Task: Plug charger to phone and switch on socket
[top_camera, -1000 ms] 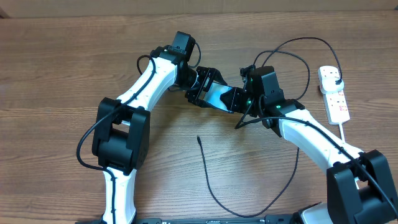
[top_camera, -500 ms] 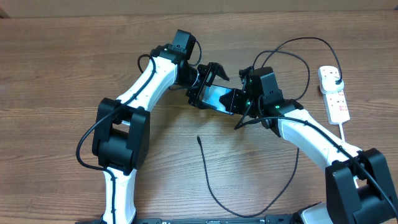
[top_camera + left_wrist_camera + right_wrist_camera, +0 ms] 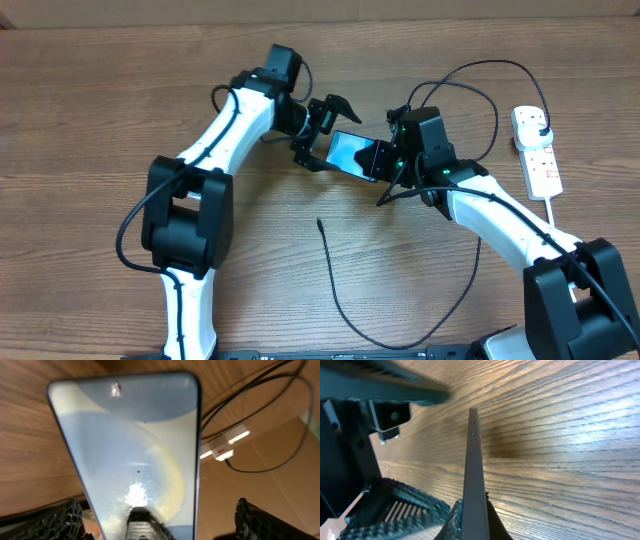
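The phone (image 3: 349,150), its light-blue screen lit, hangs above the table at the middle, and my right gripper (image 3: 384,161) is shut on its right end. In the right wrist view the phone (image 3: 473,470) shows edge-on between my closed fingers (image 3: 474,521). My left gripper (image 3: 327,134) stands open around the phone's left end, fingers apart from it; its wrist view is filled by the phone's screen (image 3: 132,440). The charger's tip (image 3: 319,222) lies loose on the table, and its black cable (image 3: 345,318) loops round to the white socket (image 3: 537,152) at the far right.
More black cable (image 3: 470,90) arches behind the right arm toward the socket. The socket's thick white lead (image 3: 556,218) runs down beside the right arm. A brown cardboard wall (image 3: 450,8) lines the table's far edge.
My left gripper has opened off the phone and drawn back a little to the left. The right gripper has closed on the phone and kept it in place.
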### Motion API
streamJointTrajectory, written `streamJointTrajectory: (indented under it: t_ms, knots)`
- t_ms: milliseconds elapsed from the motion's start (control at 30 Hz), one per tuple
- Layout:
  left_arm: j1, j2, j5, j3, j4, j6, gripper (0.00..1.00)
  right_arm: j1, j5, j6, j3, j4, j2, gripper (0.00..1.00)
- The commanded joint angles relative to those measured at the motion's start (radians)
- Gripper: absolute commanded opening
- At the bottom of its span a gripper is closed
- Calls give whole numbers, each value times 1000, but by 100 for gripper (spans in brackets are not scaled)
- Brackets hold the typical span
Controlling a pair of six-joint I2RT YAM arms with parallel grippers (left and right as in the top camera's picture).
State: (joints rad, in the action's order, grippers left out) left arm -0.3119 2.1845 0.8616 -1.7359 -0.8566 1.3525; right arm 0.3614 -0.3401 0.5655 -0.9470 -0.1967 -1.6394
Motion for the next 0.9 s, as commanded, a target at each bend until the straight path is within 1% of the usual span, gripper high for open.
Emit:
streamJointTrajectory:
  t_ms: [0, 167, 300, 400, 533, 767, 867]
  knots:
    - [50, -28, 29, -16, -2, -95, 100, -45, 10, 128, -23, 25, 9, 4]
    - [88, -81, 13, -16, 8, -152, 100, -111, -2, 352, -23, 39, 9, 4]
    - [108, -140, -43, -16, 21, -200, 100, -150, -84, 520, -23, 84, 9, 4]
    - [109, -195, -110, -16, 25, -224, 100, -161, -159, 678, -23, 160, 9, 4]
    - [108, -264, -187, -16, 47, -232, 100, -158, -211, 854, -23, 272, 9, 4]
    - [108, -332, -208, -16, 104, -231, 100, -157, -311, 1182, -23, 430, 9, 4]
    - [108, -332, -206, -16, 106, -227, 100, -150, -326, 1247, -23, 505, 9, 4]
